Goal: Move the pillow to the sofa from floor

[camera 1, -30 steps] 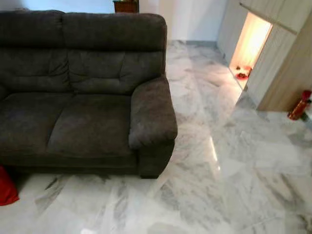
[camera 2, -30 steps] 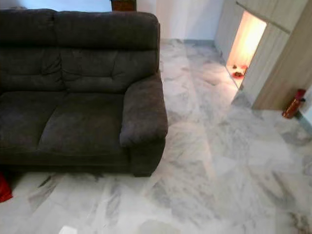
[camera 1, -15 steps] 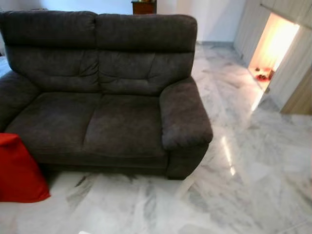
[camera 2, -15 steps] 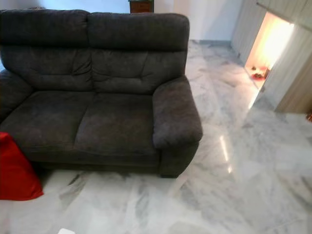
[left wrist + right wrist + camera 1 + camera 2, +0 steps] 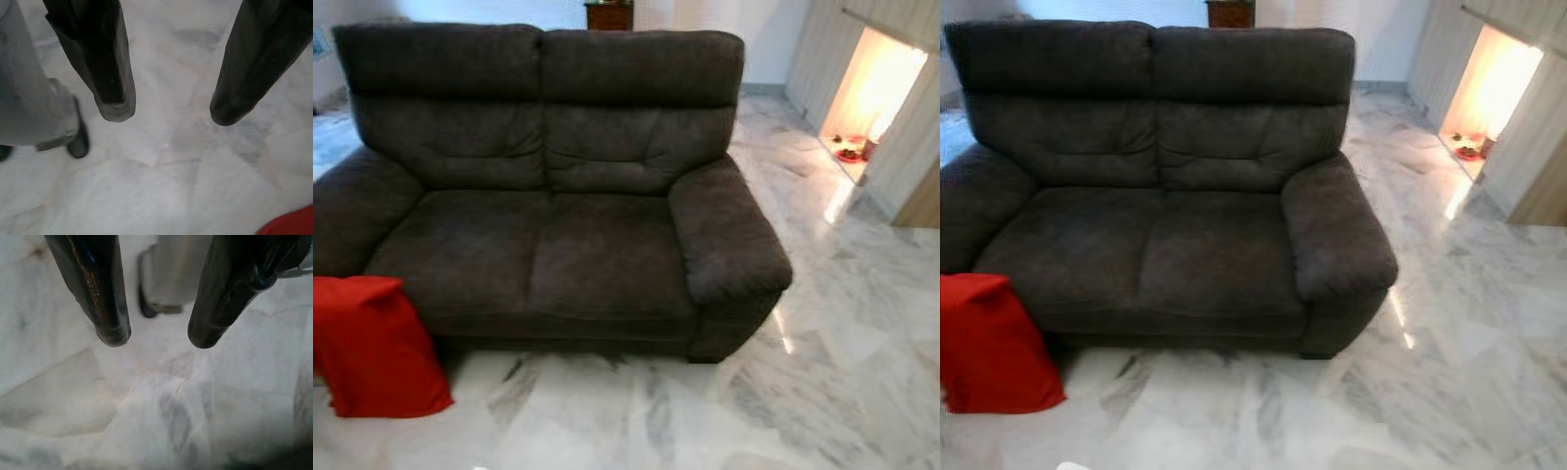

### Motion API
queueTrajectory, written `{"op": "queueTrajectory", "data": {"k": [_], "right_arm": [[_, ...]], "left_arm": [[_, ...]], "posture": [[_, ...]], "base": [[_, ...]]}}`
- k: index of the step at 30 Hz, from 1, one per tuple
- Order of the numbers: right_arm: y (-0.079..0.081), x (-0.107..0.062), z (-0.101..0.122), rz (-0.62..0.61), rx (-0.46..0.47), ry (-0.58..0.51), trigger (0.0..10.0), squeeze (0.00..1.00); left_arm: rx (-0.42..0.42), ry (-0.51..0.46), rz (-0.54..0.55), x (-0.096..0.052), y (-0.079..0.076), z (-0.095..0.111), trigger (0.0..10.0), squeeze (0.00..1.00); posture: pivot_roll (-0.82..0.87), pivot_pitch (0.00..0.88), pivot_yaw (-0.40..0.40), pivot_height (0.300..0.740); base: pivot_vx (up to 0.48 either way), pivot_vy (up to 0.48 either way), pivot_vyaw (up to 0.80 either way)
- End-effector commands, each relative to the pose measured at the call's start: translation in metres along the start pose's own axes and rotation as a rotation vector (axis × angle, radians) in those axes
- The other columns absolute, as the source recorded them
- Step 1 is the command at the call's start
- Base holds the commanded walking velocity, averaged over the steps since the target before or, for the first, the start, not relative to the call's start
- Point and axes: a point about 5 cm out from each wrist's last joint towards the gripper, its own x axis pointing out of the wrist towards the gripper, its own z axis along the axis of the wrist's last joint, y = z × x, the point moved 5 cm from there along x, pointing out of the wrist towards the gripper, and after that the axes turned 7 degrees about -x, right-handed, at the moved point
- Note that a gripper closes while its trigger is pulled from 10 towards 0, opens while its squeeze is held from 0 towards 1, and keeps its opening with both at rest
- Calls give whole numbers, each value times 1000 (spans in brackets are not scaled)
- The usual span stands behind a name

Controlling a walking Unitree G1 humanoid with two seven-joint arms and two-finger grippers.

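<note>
A red pillow (image 5: 377, 343) stands on the marble floor against the front left corner of the dark grey two-seat sofa (image 5: 558, 196); a corner of that red pillow (image 5: 288, 226) also shows in the left wrist view. Both sofa seats are bare. My left gripper (image 5: 166, 110) hangs open above the floor with nothing between its fingers. My right gripper (image 5: 156, 340) is also open over bare marble, holding nothing.
White and grey marble floor (image 5: 842, 323) stretches to the right of the sofa. A lit niche (image 5: 871, 108) in wooden cabinetry stands at the far right. A dark wooden piece of furniture (image 5: 609, 14) stands behind the sofa. My own foot (image 5: 73, 139) is on the floor near the left gripper.
The camera has turned left: the sofa has shifted right in the picture and more of the red pillow has come into view at the lower left.
</note>
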Motion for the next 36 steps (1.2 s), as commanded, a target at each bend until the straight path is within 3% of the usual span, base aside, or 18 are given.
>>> {"op": "queueTrajectory", "data": {"k": [1, 20, 36], "right_arm": [[-5, -2, -6, -11, -3, 16, 10000, 0], [-1, -1, -4, -4, 4, 1, 10000, 0], [12, 2, 1, 10, 5, 1, 10000, 0]], "left_arm": [[-1, 14, -8, 0, -3, -4, 10000, 0], [1, 17, -10, 0, -2, -5, 10000, 0], [-2, 16, -12, 0, -3, -4, 10000, 0]], "posture": [[-78, 49, 39, 740], [-76, 54, 40, 740], [-75, 57, 40, 740]], "base": [[0, 480, 0], [0, 480, 0], [0, 480, 0]]}}
